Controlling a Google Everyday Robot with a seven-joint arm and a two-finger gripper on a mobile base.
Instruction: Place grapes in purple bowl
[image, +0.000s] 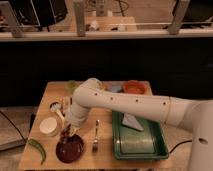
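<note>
the white arm (120, 102) reached down over the left part of the wooden table (107, 150), with the gripper (66, 133) low above the back rim of the purple bowl (70, 150). the grapes (65, 135) showed as a small dark red lump right at the gripper's tip, just over that rim. the gripper was shut, but whether it was clamped on them, i could not tell. a white dish (49, 126) sat just left of it, a green pepper (38, 150) lay beside the bowl, and a fork (95, 142) lay between the bowl and the green tray (150, 147). 1 orange bowl (134, 87) stood at the table's back.
</note>
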